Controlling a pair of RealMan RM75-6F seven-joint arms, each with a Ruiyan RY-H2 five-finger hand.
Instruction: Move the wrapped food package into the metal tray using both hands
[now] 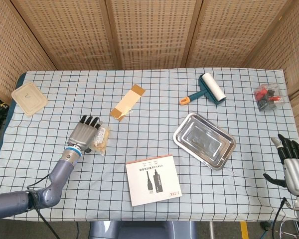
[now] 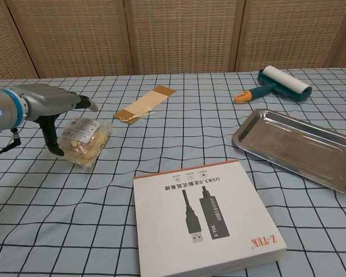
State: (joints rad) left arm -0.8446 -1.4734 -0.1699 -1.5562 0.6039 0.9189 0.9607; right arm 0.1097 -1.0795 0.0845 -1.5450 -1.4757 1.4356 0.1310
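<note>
Left hand (image 1: pixel 84 133) open, fingers spread beside wrapped food package (image 1: pixel 100 139), not gripping.

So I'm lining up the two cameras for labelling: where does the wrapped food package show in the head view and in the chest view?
Head view: the wrapped food package lies left of centre, right beside the left hand.
Chest view: the package sits at mid-left, with the left hand just to its left.
Shared landmark: the white USB box, nearer the robot and to the package's right in both.
</note>
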